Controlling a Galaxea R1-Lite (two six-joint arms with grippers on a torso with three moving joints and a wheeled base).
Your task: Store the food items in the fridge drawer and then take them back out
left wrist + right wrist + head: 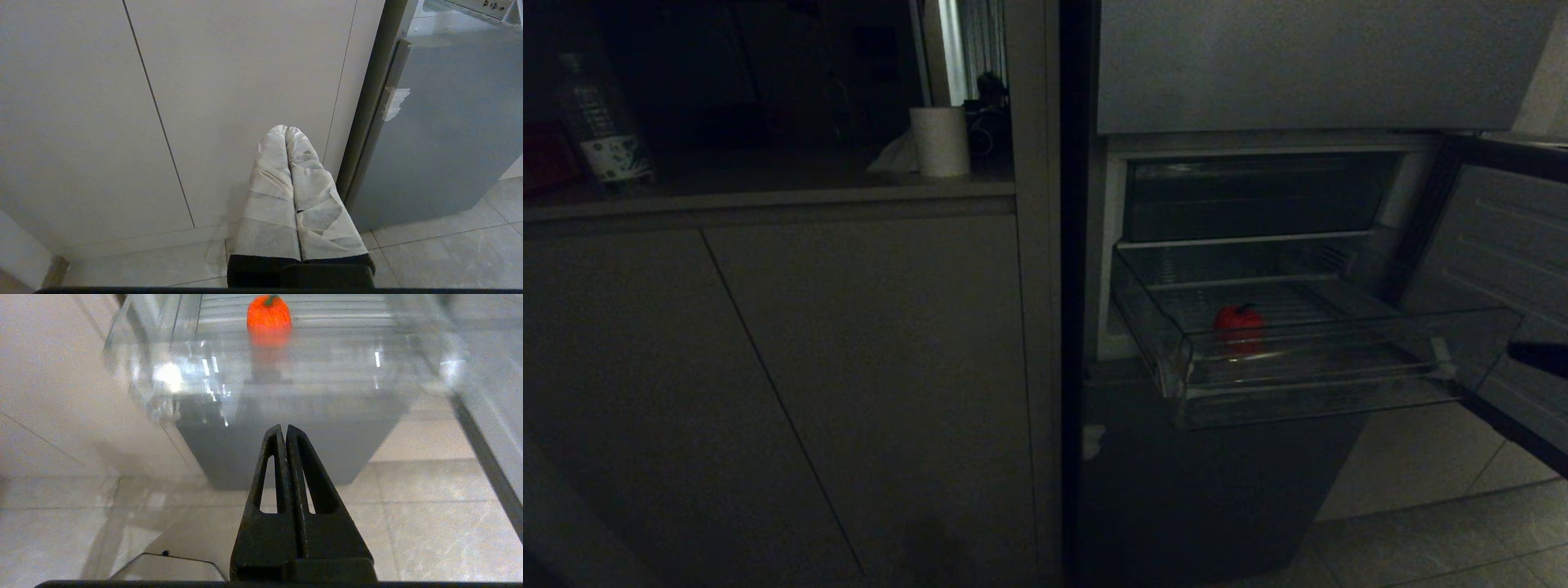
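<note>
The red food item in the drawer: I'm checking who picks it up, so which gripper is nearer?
Right. The right gripper hangs shut just outside the fridge drawer holding the red food item; the left gripper faces the cabinets.

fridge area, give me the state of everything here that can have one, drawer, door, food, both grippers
fridge drawer: pulled out, holds one red item
red food item: resting inside the drawer, not held
fridge door: swung open on the right
lower fridge panel: closed
left gripper: shut, empty, by the cabinets
right gripper: shut, empty, in front of and below the drawer
cabinet doors: closed
</note>
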